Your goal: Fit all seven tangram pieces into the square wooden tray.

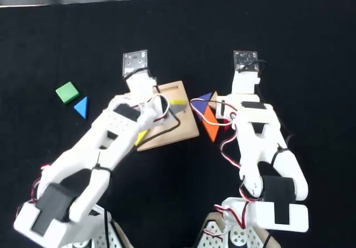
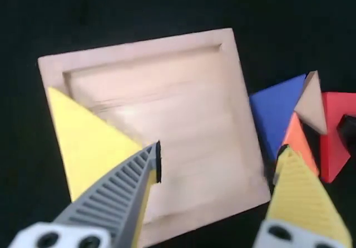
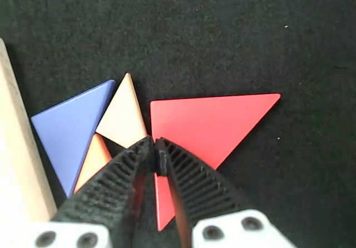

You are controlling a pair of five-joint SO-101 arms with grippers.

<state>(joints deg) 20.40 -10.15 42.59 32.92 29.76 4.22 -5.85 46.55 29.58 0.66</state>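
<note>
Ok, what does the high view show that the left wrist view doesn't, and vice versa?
Only the high view: the green square and small blue triangle, far from the tray. Only the left wrist view: the part of the tray's bare floor that the left arm covers from above. Both: the tray, the yellow triangle, the blue piece and orange piece beside it.

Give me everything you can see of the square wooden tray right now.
The square wooden tray is pale, bare wood with a raised rim around a shallow flat recess. It lies flat on the black table, turned askew. A yellow triangular piece lies along one side, overlapping the rim. The open left gripper hangs above it.
</note>
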